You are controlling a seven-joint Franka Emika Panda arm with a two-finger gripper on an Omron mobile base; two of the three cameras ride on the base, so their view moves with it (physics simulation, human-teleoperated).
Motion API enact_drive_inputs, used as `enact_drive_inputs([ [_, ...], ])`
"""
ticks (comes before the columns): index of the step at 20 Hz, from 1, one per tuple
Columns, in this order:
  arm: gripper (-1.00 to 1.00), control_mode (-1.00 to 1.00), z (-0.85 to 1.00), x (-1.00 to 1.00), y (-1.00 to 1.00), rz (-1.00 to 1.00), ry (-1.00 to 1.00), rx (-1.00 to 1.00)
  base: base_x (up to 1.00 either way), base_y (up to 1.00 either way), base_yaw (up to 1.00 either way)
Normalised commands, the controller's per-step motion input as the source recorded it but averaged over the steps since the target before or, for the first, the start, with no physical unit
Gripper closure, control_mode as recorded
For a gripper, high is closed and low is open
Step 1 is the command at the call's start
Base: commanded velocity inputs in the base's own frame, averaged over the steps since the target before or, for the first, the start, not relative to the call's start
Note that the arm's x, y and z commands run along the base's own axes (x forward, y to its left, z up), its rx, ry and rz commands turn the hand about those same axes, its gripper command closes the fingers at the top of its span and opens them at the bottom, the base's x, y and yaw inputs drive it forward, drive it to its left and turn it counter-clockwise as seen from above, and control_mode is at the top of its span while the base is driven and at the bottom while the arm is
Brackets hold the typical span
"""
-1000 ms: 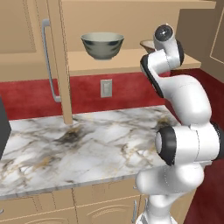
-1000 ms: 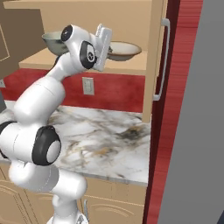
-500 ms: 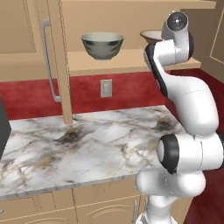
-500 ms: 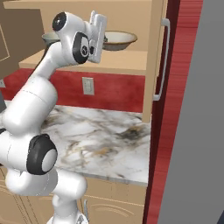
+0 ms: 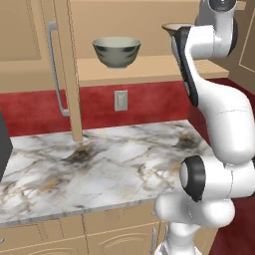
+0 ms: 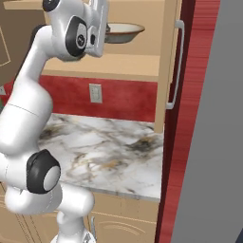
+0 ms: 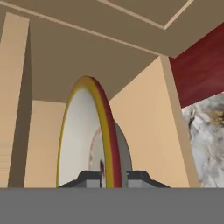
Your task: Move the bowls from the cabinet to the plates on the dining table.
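- Tan bowl (image 7: 89, 140): in the hand view its rim runs edge-on between my two finger tips, one tip on the cream inner side, the other on the outer wall.
- My gripper (image 7: 114, 178): jaws closed onto that rim; the tips sit tight against it on both sides, so I log this as gripping the tan bowl.
- Right base view: the tan bowl (image 6: 124, 32) hangs above the cabinet shelf (image 6: 118, 64), clear of the board, level, with my hand at its left edge.
- Left base view: only a sliver of the tan bowl (image 5: 169, 27) shows past my upper arm, at the right end of the shelf opening.
- Grey-green bowl (image 5: 116, 52): sits upright on the shelf, well to the left of the tan bowl, apart from my gripper.
- Shapes and surfaces: tan bowl is shallow and round, rim banded yellow and dark red, inside cream. Grey-green bowl is deeper, dark brush-like markings on the outer wall, pale inside.
- Cabinet door (image 5: 64, 69): tan wood, standing open, long vertical silver bar handle (image 5: 56, 69).
- Below: marble counter (image 5: 99, 164), white with grey, black and gold veining, over tan wooden fronts; red wall behind with a pale socket plate (image 5: 120, 100).
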Motion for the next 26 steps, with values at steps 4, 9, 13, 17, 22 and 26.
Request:
enact_drive_inputs([
  [4,1.0,-1.0,0.3,-0.62,0.01,0.01,0.0,0.02,0.0,0.0,0.0],
  [9,1.0,-1.0,0.01,-0.62,0.02,0.0,-0.01,-0.01,0.0,0.0,0.0],
  [13,1.0,-1.0,-0.06,-0.62,0.07,0.0,-0.02,-0.01,0.0,0.0,0.0],
  [17,1.0,-1.0,-0.16,-0.62,0.11,0.0,-0.05,-0.02,0.0,0.0,0.0],
  [22,1.0,-1.0,-0.24,-0.6,0.13,0.01,-0.08,-0.02,0.0,0.0,0.0],
  [26,1.0,-1.0,-0.41,-0.37,0.11,0.08,-0.13,0.0,0.0,0.0,0.0],
])
